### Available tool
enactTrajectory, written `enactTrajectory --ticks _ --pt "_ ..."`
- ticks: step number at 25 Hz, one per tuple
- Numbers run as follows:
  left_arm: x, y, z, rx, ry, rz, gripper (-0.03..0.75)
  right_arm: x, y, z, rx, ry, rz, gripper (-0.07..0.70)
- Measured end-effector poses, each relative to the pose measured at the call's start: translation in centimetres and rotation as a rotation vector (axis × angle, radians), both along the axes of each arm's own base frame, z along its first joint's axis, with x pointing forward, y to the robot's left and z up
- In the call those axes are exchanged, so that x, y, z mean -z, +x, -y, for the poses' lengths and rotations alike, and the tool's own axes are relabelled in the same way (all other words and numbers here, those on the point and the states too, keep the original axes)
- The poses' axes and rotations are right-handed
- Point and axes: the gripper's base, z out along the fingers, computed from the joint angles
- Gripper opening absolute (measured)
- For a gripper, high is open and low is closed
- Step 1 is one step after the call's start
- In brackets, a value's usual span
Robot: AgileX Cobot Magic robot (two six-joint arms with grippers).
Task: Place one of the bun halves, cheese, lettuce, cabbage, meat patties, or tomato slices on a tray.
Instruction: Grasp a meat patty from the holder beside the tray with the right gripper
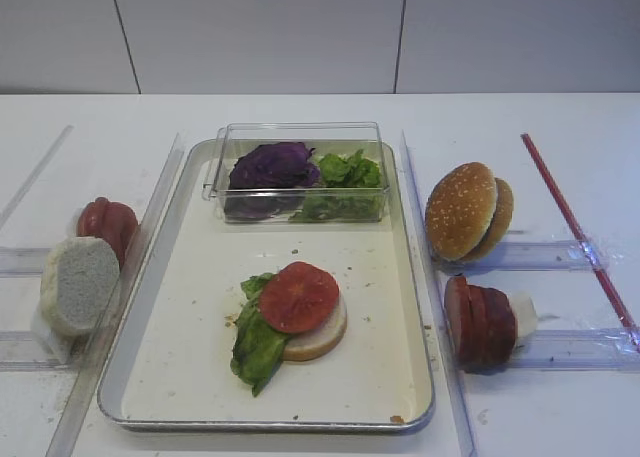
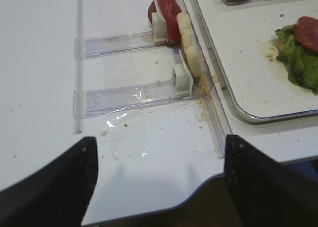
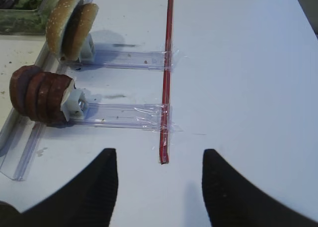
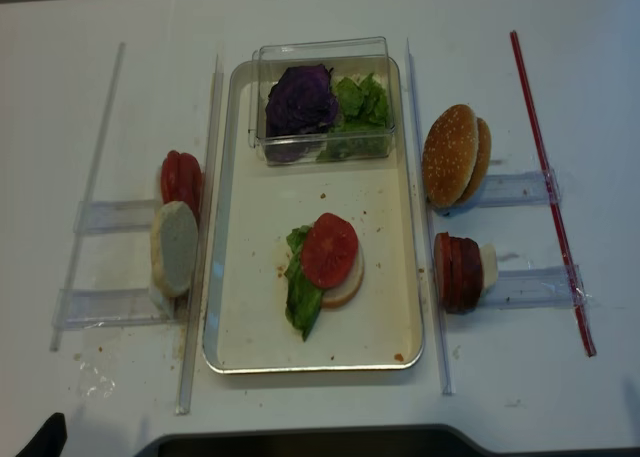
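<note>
One bun half lies cut face up near the middle of the tray, with lettuce spilling out to its left and a tomato slice on top. At the tray's far end a clear box holds cabbage on the left and more lettuce on the right. Right of the tray, three patties stand on edge against a white block on a clear strip, and behind them two halves of a seeded bun lean together on another strip. A red rod lies across the outer ends of both strips. Left of the tray, a pale bun half stands upright, with tomato slices on edge behind it. The right gripper hangs over bare table near the rod's near end, its fingers spread wide and holding nothing. The left gripper hovers at the table's near edge, also spread and empty.
</note>
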Motion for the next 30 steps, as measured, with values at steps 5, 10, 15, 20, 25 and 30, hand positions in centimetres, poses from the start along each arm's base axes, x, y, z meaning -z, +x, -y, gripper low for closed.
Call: enactTrajectory --ticks 5,10,15,20,25,30 --pt "0.00 0.00 0.00 0.000 0.000 0.000 0.486 0.00 0.00 0.00 0.001 0.002 0.000 0.405" --pt "0.00 0.00 0.00 0.000 0.000 0.000 0.486 0.00 0.00 0.00 0.001 0.002 0.000 0.405" --pt "0.00 0.00 0.00 0.000 0.000 0.000 0.486 0.00 0.00 0.00 0.001 0.002 0.000 0.405" --pt "0.00 0.00 0.00 0.000 0.000 0.000 0.486 0.00 0.00 0.00 0.001 0.002 0.000 0.405" --pt "0.00 0.00 0.00 0.000 0.000 0.000 0.486 0.00 0.00 0.00 0.001 0.002 0.000 0.405" --pt "0.00 0.00 0.00 0.000 0.000 0.000 0.486 0.00 0.00 0.00 0.001 0.002 0.000 0.405"
